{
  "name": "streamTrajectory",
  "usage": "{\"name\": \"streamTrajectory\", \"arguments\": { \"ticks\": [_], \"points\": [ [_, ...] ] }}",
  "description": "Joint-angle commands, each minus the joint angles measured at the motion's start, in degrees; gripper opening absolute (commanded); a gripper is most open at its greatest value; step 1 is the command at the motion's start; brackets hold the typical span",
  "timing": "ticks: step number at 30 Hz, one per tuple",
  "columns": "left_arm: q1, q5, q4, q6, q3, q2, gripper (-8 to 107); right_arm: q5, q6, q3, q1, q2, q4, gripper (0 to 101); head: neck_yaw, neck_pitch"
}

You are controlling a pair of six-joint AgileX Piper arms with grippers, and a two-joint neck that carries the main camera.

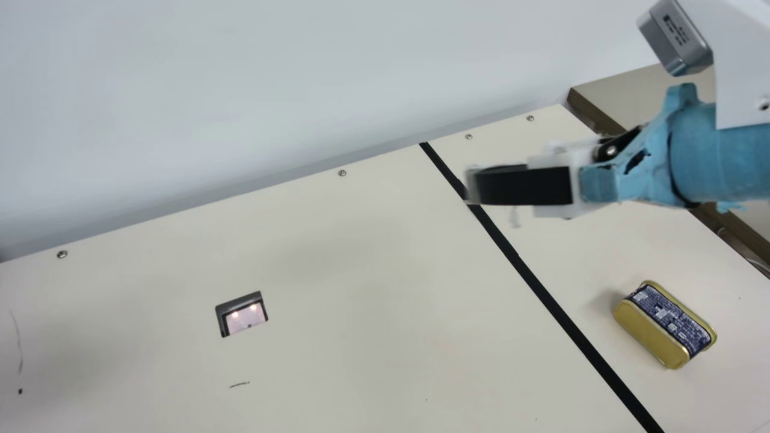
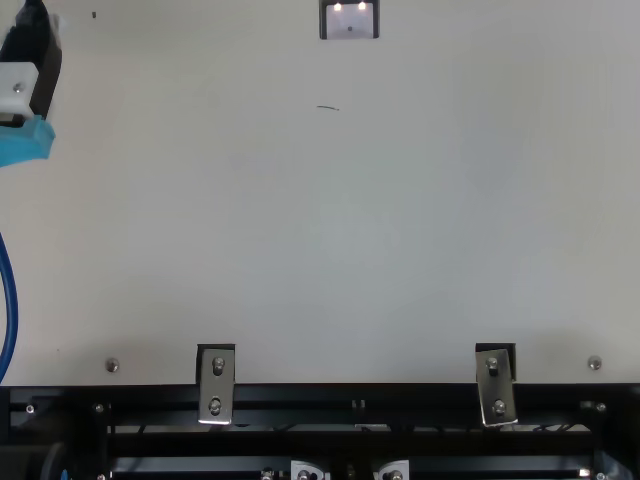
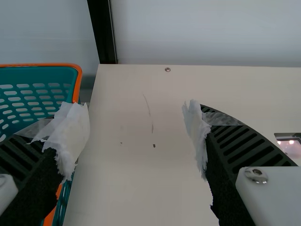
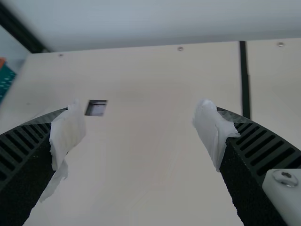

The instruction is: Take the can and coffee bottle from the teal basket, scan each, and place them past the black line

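Seeing the can [image 1: 665,328] lying past the black line [image 1: 583,340] on the counter [image 1: 391,300], its long axis running nearly along that line, between 10 and 11 o'clock to between 4 and 5 in the main view. Finding the right end effector [image 4: 138,129] hovering near the line, released and grasping 0 things, with the can lying toward 4 o'clock from it in that view.

Taking 12 o'clock as straight out from the robot, seeing the left end effector [image 3: 136,136] released too, with the teal basket [image 3: 37,75] sitting just beside it toward 9 o'clock and the scanner window [image 2: 350,25] toward 3. Being unable to tell the basket's contents or the coffee bottle's place. Guessing at a bottle pick next: calling for the left arm, nearer the basket, and for reaching toward 9 o'clock.
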Motion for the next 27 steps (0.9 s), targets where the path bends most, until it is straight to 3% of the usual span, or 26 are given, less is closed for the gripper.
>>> {"name": "streamTrajectory", "arguments": {
  "ticks": [1, 6, 27],
  "points": [
    [0.0, 0.0, 0.0, 0.0, 0.0, 0.0, 90, 0.0, 0.0, 0.0, 0.0, 0.0, 0.0, 101, 0.0, -0.4],
    [0.0, 0.0, 0.0, 0.0, 0.0, 0.0, 90, 0.4, 2.9, 0.1, 4.8, -1.1, 1.7, 101, 0.0, -0.4],
    [0.0, 0.0, 0.0, 0.0, 0.0, 0.0, 90, 0.0, 2.9, 0.1, 4.8, -1.1, 1.8, 101, 3.4, -0.2]
  ]
}}
